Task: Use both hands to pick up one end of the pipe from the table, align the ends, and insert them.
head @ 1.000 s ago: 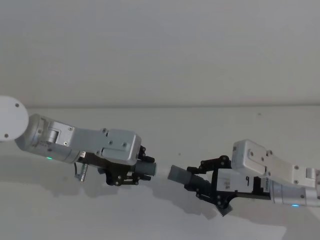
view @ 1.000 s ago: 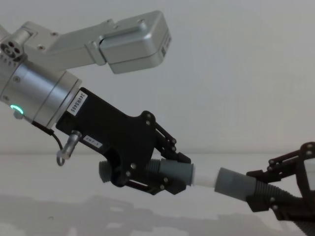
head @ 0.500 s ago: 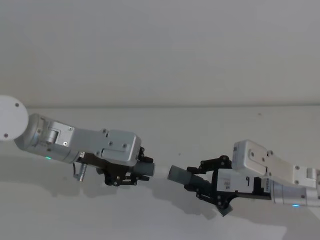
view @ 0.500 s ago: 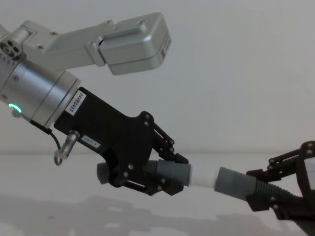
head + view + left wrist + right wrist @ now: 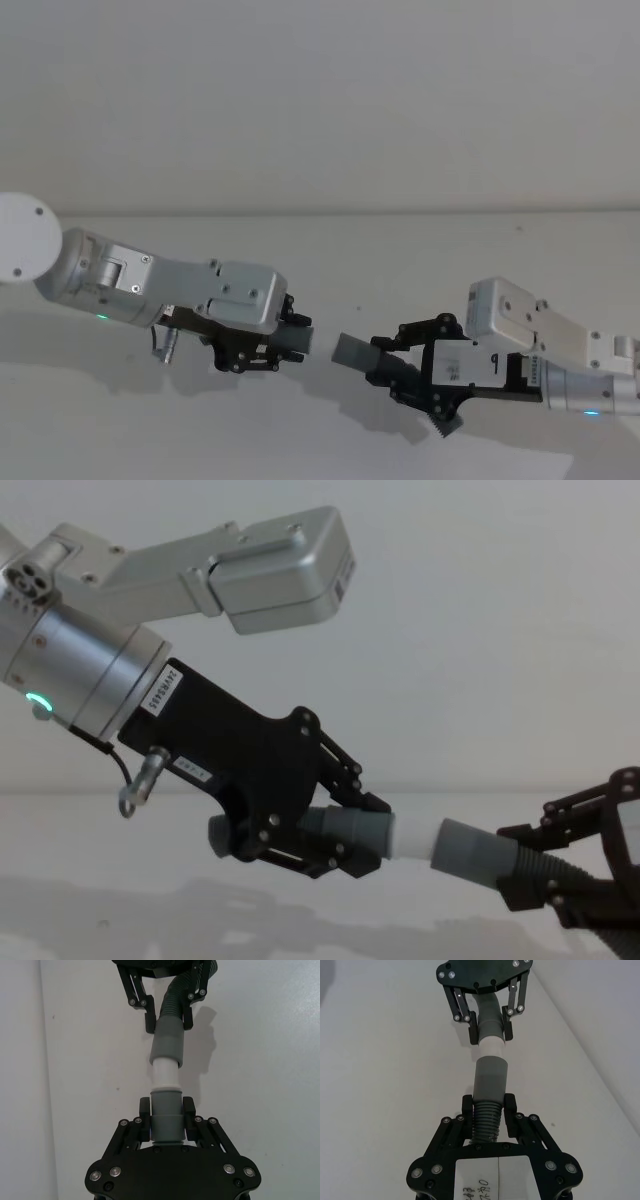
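Now the two ends are held off the plain white matte worktop (image 5: 420,250), facing each other with the insertion barely begun. In the chest view, nearest and large, the left black linked-finger pincer (image 5: 345,830) on the thick silver arm is pressed onto the smooth grey cuff with the narrower white tip (image 5: 405,837). Just beyond it, the right black pincer (image 5: 530,875) is clamped on the dark grey ribbed flexible hose (image 5: 545,868), right behind the plain wider grey sleeve (image 5: 470,850). From the left wrist, the white tip seems to meet the sleeve's mouth; from the right wrist, no gap is seen between them either.

For this step to be done well, both axes are best brought onto one line before any push is given, since in the head view the sleeve (image 5: 352,351) looks slightly tilted against the tip. The advance is judged safest along that shared line, slowly, with both grips kept firm so the hose is not buckled behind the sleeve.
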